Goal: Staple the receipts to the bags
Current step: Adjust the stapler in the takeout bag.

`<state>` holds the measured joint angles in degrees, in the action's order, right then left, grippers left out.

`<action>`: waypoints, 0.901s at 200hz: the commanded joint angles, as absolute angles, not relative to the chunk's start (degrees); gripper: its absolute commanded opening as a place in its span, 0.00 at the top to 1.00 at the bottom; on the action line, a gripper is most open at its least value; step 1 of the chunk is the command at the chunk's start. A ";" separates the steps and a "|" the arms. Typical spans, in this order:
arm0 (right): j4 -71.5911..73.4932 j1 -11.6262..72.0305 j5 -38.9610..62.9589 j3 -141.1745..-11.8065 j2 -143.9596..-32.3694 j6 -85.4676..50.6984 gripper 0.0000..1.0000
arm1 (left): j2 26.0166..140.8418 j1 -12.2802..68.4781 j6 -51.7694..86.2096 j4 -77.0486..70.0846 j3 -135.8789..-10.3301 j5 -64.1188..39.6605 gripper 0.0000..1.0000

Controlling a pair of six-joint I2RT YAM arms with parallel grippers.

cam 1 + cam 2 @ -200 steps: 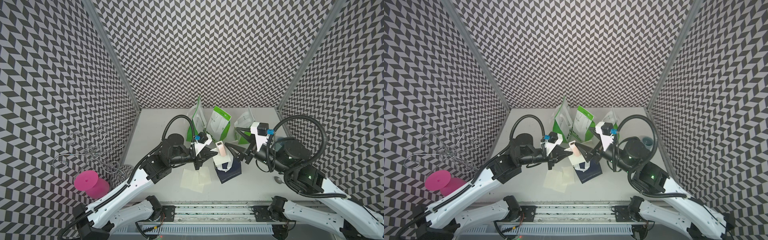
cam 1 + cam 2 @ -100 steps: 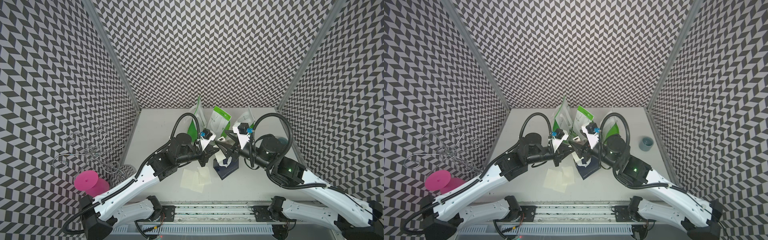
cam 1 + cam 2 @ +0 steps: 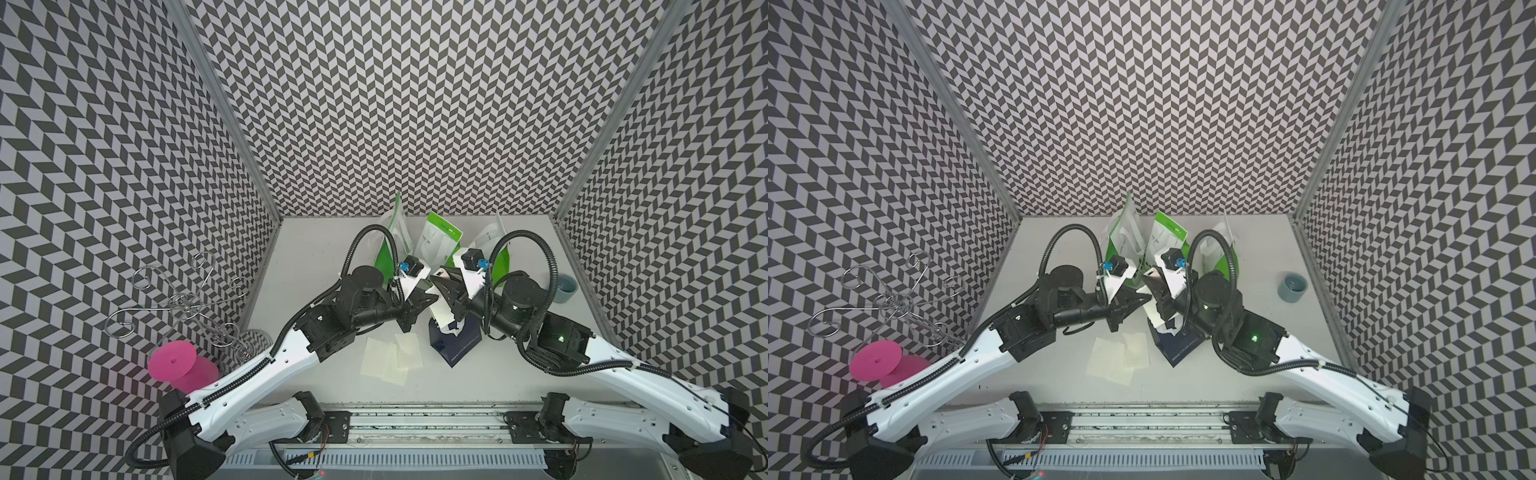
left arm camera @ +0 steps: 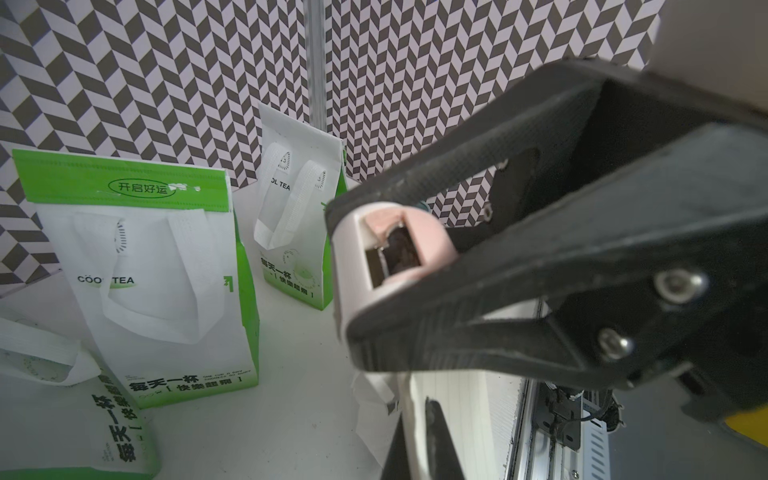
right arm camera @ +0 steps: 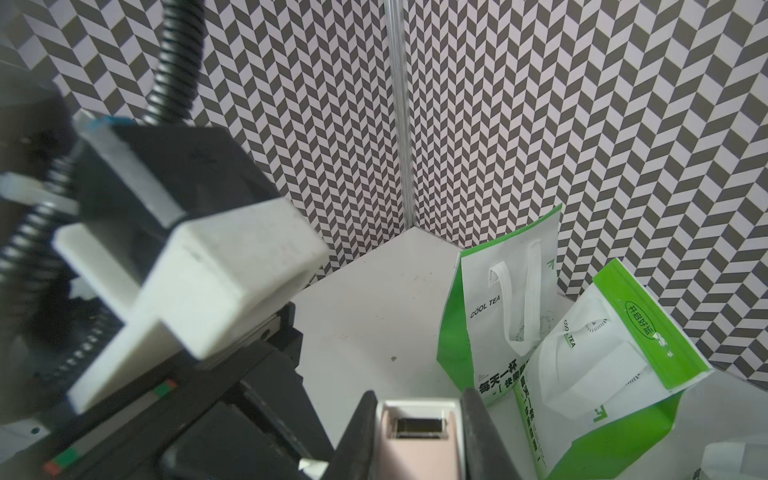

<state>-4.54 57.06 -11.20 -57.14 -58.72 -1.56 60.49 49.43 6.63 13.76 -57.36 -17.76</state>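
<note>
White arms (image 3: 257,374), black joints (image 3: 365,276) (ribbed cables (image 5: 176,54))

**Bright, even light; crisp overhead, soft up close**

Diffuse light from above fills the enclosure. In both top views the white table (image 3: 316,266) is bright without glare. Shadows under the arms and beside the receipts (image 3: 390,361) are faint and soft-edged. The chevron walls (image 3: 395,104) stay crisp to the far corner, but they splay outward toward the frame edges, as a wide lens makes them. In the left wrist view the bags (image 4: 166,266) are sharp, with their white panels nearly washed out. The small pink-and-white object (image 4: 374,257), close to the lens, is slightly soft. In the right wrist view a white camera mount (image 5: 187,282) is heavily blurred, and the table looks pale, almost blown out.
</note>
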 commanded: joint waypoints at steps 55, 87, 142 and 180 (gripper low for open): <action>5.25 55.45 -21.62 -60.25 -57.84 -6.46 0.99 | 59.94 49.70 9.76 11.10 -57.39 -14.55 1.00; 2.72 54.64 -28.54 -59.31 -56.95 -6.47 1.00 | 58.91 49.67 10.17 11.29 -57.65 -14.06 1.00; 0.21 50.27 -22.85 -58.33 -55.10 -10.71 1.00 | 58.45 49.69 11.24 12.90 -59.01 -12.61 1.00; 6.13 48.38 -8.36 -54.44 -52.23 -11.26 1.00 | 57.70 49.69 11.55 13.05 -59.07 -13.05 1.00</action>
